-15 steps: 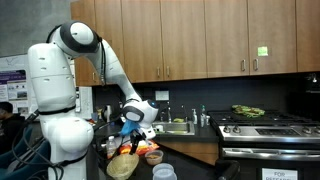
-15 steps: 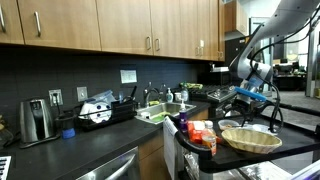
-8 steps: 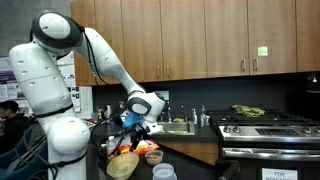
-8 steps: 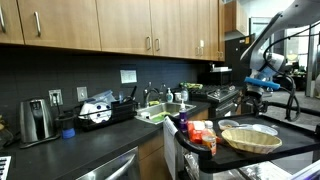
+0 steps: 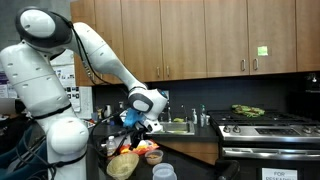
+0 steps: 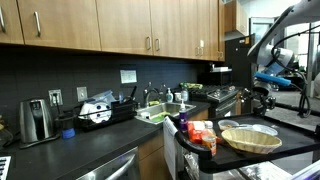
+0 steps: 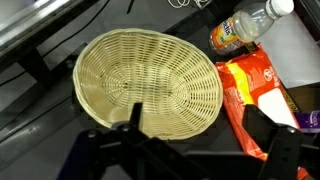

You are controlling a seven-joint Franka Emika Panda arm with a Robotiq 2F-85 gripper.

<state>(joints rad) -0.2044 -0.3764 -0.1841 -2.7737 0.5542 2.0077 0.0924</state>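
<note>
Wrist view looks straight down on an oval woven wicker basket (image 7: 148,85), which lies upright and empty on the dark bench (image 6: 296,131). The black fingers (image 7: 118,140) come in from the lower edge of that picture. They are spread wide, one at each side, with nothing between them (no contact with the weave shows). The basket sits under and slightly ahead of them, its near rim passing behind the left one.

Just beside the basket's right rim lies a crinkled orange and red snack bag (image 7: 262,100), flat on the bench. Whether it touches the rim cannot be told. Beyond the bag, toward the top right corner, a clear plastic bottle with an orange label and white cap (image 7: 245,28) stands upright, near the basket but apart from it.

In both exterior views the fingers (image 5: 134,122) (image 6: 264,99) hang in the air above the bench. The basket (image 5: 121,165) (image 6: 250,137) is below them, and the snack bag (image 6: 203,135) is on its far side from the arm. Farther back along the wall, well apart from all this, stand a steel kettle (image 6: 36,120) and a sink (image 6: 163,113) under wooden cabinets (image 6: 110,25).
</note>
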